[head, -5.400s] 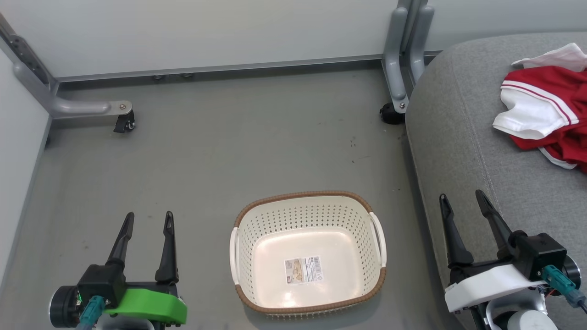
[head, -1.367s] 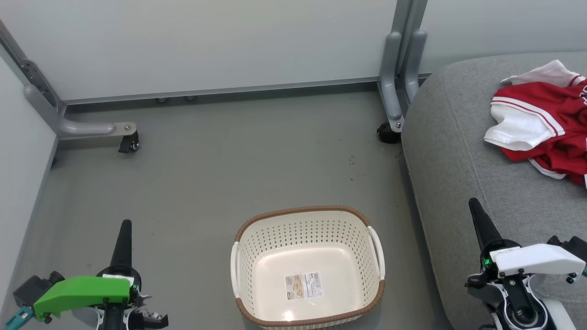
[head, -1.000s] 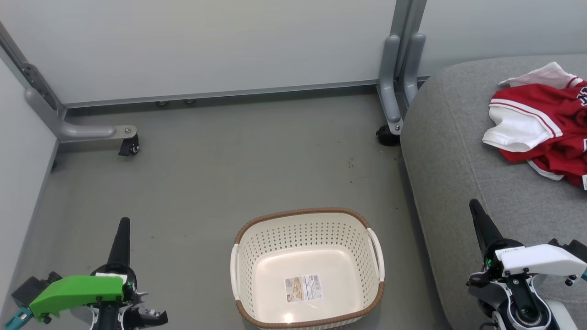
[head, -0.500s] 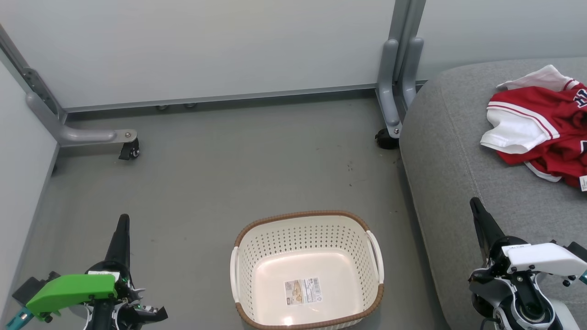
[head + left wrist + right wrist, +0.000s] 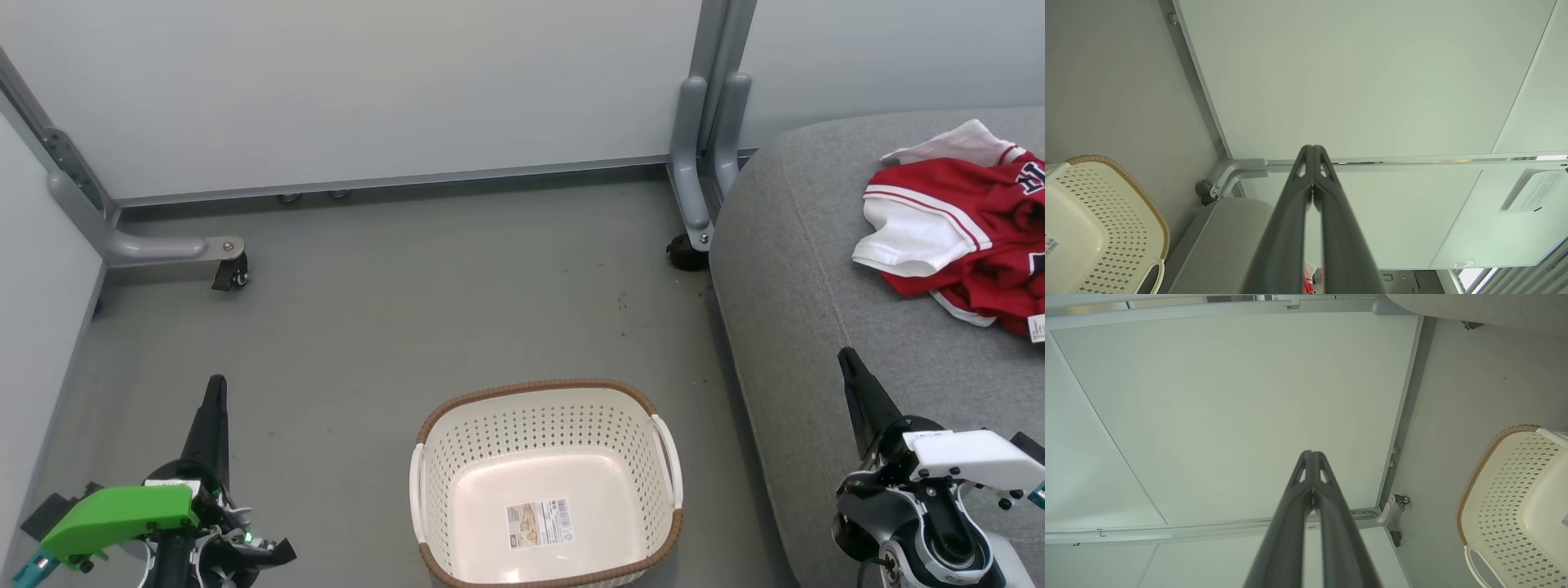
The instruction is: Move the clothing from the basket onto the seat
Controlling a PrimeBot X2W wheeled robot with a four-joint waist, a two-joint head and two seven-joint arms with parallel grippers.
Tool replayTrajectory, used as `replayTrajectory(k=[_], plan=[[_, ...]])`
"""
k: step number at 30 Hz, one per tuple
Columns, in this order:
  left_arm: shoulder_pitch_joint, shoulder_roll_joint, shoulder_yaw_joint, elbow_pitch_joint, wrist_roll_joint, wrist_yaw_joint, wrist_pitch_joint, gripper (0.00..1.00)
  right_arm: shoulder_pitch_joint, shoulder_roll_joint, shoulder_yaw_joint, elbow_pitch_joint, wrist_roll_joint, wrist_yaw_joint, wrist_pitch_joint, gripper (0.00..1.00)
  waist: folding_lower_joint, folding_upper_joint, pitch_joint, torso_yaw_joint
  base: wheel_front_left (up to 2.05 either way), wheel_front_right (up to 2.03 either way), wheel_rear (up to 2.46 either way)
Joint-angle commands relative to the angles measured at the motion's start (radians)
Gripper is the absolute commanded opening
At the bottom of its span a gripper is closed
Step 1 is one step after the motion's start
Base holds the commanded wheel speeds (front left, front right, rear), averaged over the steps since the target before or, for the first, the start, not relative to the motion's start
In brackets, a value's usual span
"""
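The red and white clothing [image 5: 967, 220] lies crumpled on the grey seat [image 5: 816, 310] at the right of the head view. The cream basket [image 5: 545, 408] stands on the floor in front, holding only a paper label [image 5: 539, 513]. My left gripper [image 5: 215, 385] is at the lower left, shut, fingertips pressed together and holding nothing. My right gripper [image 5: 845, 356] is at the lower right over the seat's edge, shut and holding nothing. In the left wrist view the closed gripper [image 5: 1312, 148] points past the basket [image 5: 1106, 212] and seat [image 5: 1229, 241]. The right wrist view shows the closed gripper [image 5: 1311, 453] beside the basket [image 5: 1502, 490].
White partition panels [image 5: 367, 82] close off the back and left. Their grey legs carry castors, one [image 5: 230, 273] at the back left and another [image 5: 684, 249] beside the seat. Bare grey floor [image 5: 424, 302] spreads between the panels and the basket.
The head camera has shifted a little, so the whole scene sits slightly lower in the picture. Both grippers stay shut and low; basket and clothing have not moved.
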Motion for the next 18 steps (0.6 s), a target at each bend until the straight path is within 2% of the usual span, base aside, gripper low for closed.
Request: replayTrajectory(k=[1,18], plan=[[-0.011,0.001,0.002,0.001,-0.004,-0.006,0.004,0.0,-0.006,-0.001,-0.002,0.002,0.003,0.0,0.006,0.0,0.0,-0.0001,0.0,0.0,0.0,0.0,0.0],[-0.011,0.001,0.002,0.001,-0.004,-0.006,0.003,0.0,-0.007,0.005,-0.01,0.003,-0.006,0.0,0.011,0.0,0.0,-0.0001,0.0,0.0,0.0,0.0,0.0]])
